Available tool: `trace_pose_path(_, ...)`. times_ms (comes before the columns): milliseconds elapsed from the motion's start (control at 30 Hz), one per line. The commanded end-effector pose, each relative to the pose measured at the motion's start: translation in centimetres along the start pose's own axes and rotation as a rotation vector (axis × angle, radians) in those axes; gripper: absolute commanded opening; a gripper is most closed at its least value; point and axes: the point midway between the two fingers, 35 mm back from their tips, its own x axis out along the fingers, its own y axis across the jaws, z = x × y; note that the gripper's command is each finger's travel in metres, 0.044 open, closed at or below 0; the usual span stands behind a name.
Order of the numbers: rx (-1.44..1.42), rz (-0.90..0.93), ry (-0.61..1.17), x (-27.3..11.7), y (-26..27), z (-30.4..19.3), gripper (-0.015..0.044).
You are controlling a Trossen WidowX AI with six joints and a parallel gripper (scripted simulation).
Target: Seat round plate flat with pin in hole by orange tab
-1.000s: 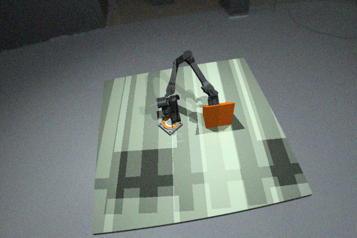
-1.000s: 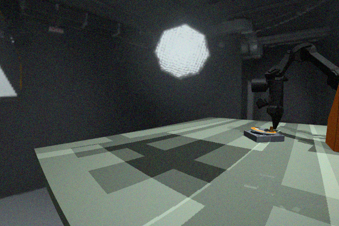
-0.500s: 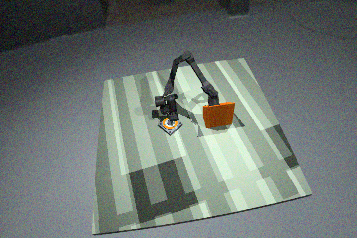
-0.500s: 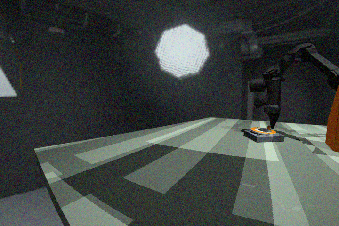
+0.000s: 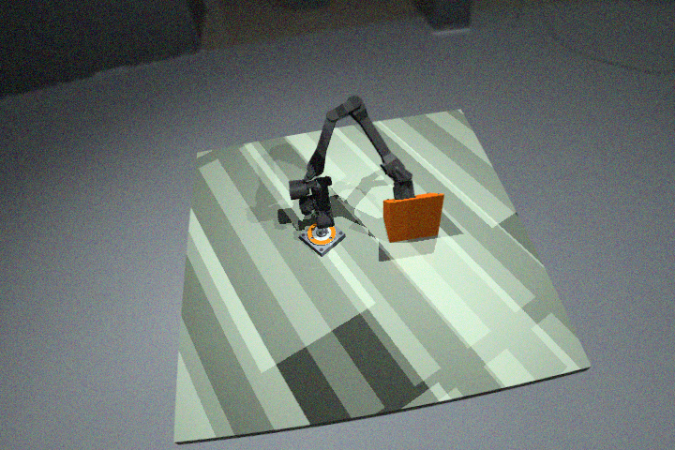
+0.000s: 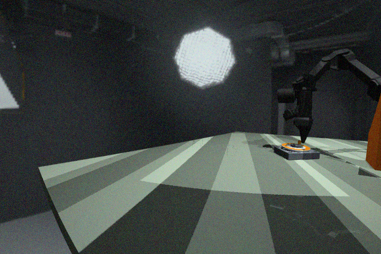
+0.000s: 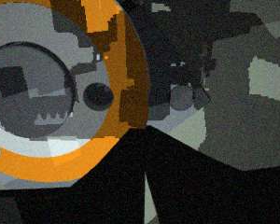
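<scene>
Gripper (image 6: pixel 304 138) pointing straight down over the round plate (image 6: pixel 296 146), fingers shut tight together with nothing between them — only a thin sliver of a gap in the wrist view. Plate sitting on the square grey base (image 6: pixel 297 153), on the striped board (image 5: pixel 349 328), just in front of the arm. Orange ring around the plate's edge, grey inner face, small dark hole (image 7: pixel 98 96) beside the orange band. Small orange tab (image 6: pixel 299 142) standing up on the plate right under the fingertips; contact or a hair's gap, cannot tell. Whether flat or tilted on the base, also cannot tell. Orange box (image 5: pixel 413 216) well off to one side, near the arm's foot.
</scene>
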Motion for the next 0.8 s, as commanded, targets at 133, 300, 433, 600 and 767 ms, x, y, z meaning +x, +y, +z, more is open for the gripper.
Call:
trace_pose_path(133,0.004,-0.004,-0.006,-0.2,-0.4,1.1,0.0)
trace_pose_path(300,0.004,-0.004,-0.007,-0.2,-0.5,1.6,0.0)
trace_pose_path(433,0.004,-0.004,-0.007,-0.3,-0.5,2.0,0.0)
trace_pose_path(600,0.004,-0.004,-0.007,-0.3,-0.5,2.5,0.0)
trace_pose_path(767,0.004,-0.004,-0.007,-0.3,-0.4,3.0,0.0)
